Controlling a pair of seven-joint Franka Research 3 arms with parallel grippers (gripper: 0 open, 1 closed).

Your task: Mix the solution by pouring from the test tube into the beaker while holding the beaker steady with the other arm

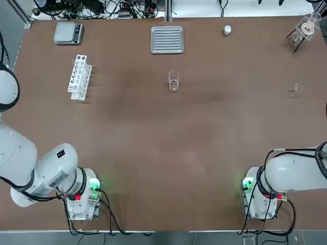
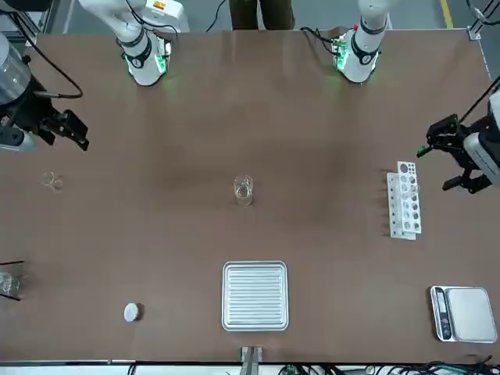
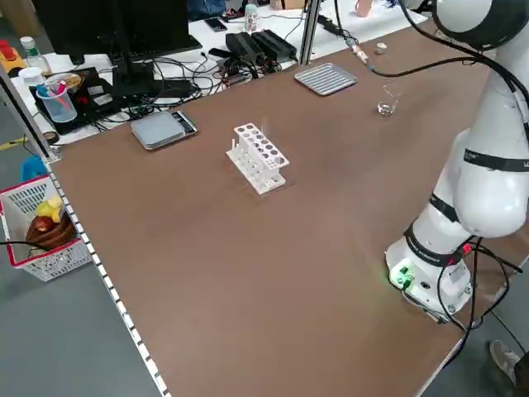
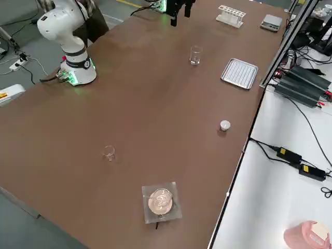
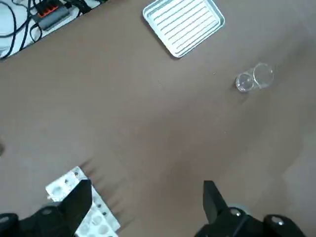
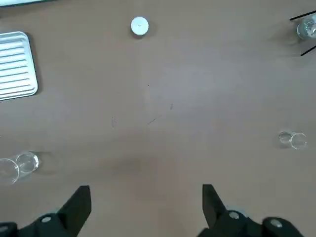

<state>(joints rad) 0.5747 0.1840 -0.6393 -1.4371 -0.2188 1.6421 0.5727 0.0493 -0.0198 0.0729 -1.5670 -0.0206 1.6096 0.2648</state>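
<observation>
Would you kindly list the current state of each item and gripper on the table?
beaker: upright, mid-table, untouched.
test tube rack: standing, nothing gripped from it.
left gripper: jaws open, empty, near the rack.
right gripper: jaws open, empty, parked.
metal tray: flat, bare.
scale: nothing on it.

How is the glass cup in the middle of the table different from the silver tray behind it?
The beaker is see-through glass, while the tray is solid silver metal with ridges. The beaker stands tall and round; the tray lies flat and is rectangular. The beaker covers a small spot of table; the tray covers much more. Both sit untouched near the table's middle line, the tray closer to the far edge.
</observation>
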